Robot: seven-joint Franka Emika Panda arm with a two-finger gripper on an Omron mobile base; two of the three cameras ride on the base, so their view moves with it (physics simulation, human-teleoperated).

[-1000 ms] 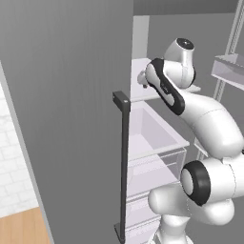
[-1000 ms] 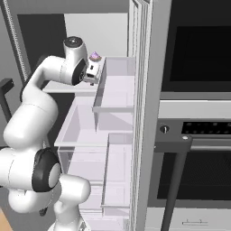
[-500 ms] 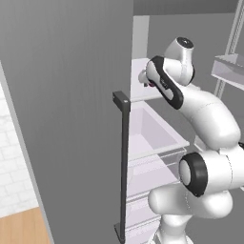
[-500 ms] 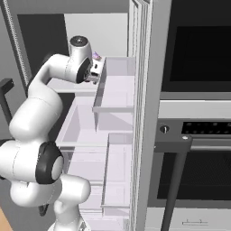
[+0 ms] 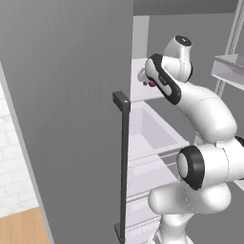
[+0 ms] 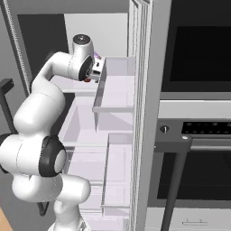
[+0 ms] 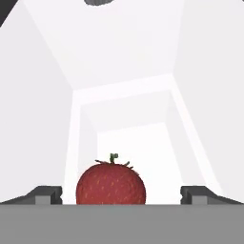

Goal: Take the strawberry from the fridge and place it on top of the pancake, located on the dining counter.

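The fridge (image 5: 71, 119) stands open — its grey door with the long dark handle (image 5: 125, 167) fills the left of the left base view, and white shelves and drawers (image 6: 113, 171) show inside. Beside it on the right in the right base view is a steel wall oven (image 6: 198, 135) with a dark window and a bar handle.

The arm (image 5: 205, 114) rises in front of the fridge and reaches into its upper part, the hand at the level of an upper white shelf (image 6: 115, 90).

The gripper (image 7: 122, 193) has its fingers well apart; the two dark fingertips (image 7: 45, 194) sit at either side of the hand view with clear gaps to the berry between them, touching nothing.

The strawberry (image 7: 111, 183) lies on the white shelf inside the fridge, between the open fingers and a little left of midway, its green stem pointing up in the hand view. From the left base view a small dark-red spot (image 5: 151, 84) shows at the hand.
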